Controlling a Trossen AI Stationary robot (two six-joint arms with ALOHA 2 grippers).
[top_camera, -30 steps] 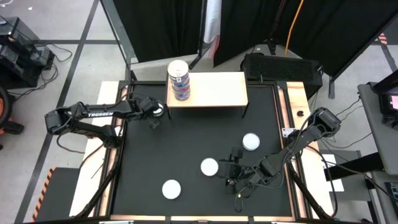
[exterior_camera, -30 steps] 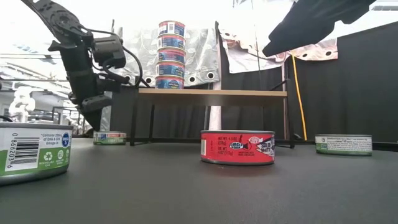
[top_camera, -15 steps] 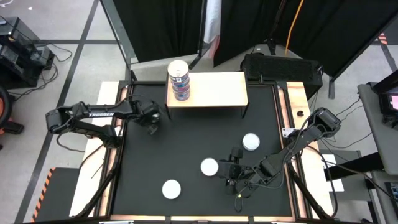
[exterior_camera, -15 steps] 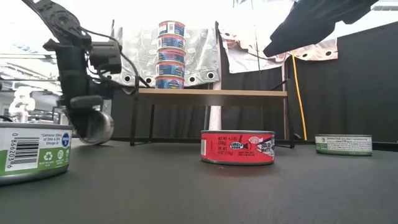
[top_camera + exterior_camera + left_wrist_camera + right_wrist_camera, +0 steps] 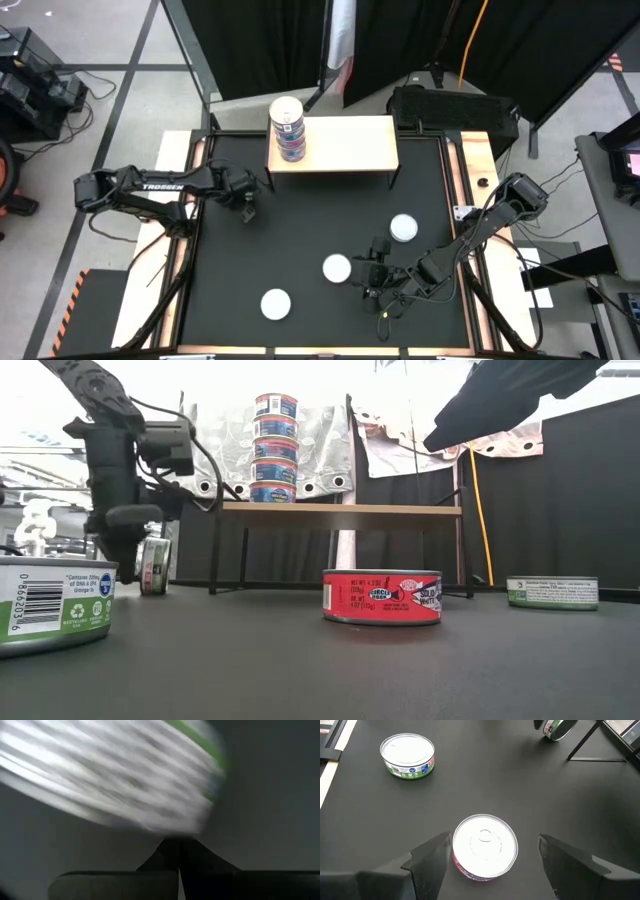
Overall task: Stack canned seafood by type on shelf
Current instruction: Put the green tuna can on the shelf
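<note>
Green-labelled tin (image 5: 152,566) on edge, seemingly between left gripper (image 5: 128,560) fingers.

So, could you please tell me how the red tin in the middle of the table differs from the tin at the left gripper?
The red tin lies flat on the table, lid up; the tin at the left gripper stands on its edge. The red tin has a red side label; the tilted tin shows green and white. The red tin sits below the open fingers of the right gripper, ungrasped; whether the left gripper grips its tin is unclear. Both are small, flat round cans.
</note>
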